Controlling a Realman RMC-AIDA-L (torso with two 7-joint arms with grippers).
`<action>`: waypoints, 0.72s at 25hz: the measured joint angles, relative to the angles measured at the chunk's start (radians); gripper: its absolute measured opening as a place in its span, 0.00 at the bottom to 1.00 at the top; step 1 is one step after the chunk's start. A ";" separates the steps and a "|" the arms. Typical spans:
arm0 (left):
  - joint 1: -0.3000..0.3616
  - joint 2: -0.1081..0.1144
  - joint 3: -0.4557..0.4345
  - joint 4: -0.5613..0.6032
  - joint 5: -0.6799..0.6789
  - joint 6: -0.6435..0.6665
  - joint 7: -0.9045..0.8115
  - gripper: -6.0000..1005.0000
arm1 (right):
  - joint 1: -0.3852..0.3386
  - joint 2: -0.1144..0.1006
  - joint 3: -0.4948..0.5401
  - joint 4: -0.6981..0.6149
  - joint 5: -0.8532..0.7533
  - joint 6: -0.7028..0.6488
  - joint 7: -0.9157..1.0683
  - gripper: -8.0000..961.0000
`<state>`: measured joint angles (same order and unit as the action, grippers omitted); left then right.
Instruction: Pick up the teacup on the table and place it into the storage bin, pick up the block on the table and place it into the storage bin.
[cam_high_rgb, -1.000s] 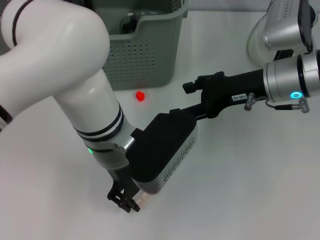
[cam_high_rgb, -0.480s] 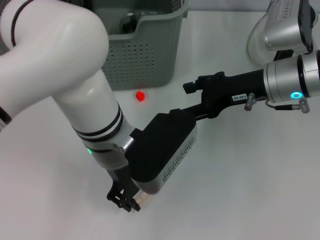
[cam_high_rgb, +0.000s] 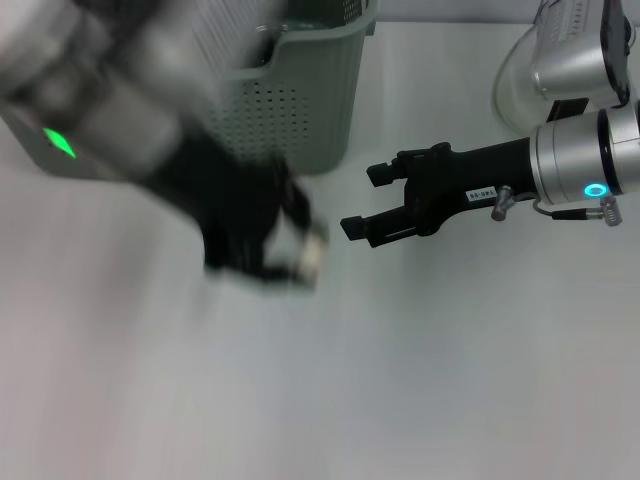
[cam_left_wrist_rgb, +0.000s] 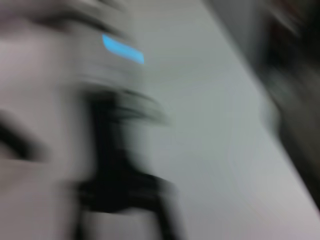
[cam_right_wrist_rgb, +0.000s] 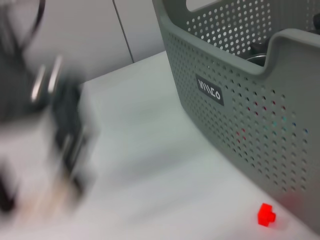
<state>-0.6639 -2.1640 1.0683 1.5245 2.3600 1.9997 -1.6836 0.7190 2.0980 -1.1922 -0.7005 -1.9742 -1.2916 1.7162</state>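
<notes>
Red block (cam_right_wrist_rgb: 266, 214) seen on white table (cam_high_rgb: 450, 380), just beside perforated wall of storage bin (cam_right_wrist_rgb: 235, 125); right gripper (cam_high_rgb: 362, 203) held low near bin, jaws parted, empty; left gripper (cam_high_rgb: 265, 245) smeared, jaw state indiscernible.

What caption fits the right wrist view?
Small red block on the white table beside the perforated storage bin, left arm blurred in motion.

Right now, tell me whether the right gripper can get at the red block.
Probably yes: the right gripper hovers open, the red block sits on bare table beside the storage bin, though the left arm sweeps nearby.
</notes>
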 joint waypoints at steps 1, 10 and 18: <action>-0.018 0.003 -0.082 -0.002 -0.020 0.011 -0.022 0.42 | -0.002 0.000 0.000 0.000 0.000 -0.002 -0.002 0.98; -0.097 0.150 -0.376 -0.188 -0.023 -0.380 -0.378 0.42 | -0.007 -0.003 -0.004 0.000 -0.002 -0.025 -0.027 0.98; -0.131 0.253 -0.340 -0.519 0.073 -0.734 -0.543 0.45 | -0.008 -0.003 -0.007 0.008 -0.006 -0.038 -0.038 0.98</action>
<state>-0.7952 -1.9107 0.7278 1.0055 2.4335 1.2654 -2.2261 0.7107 2.0954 -1.1995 -0.6923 -1.9805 -1.3297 1.6784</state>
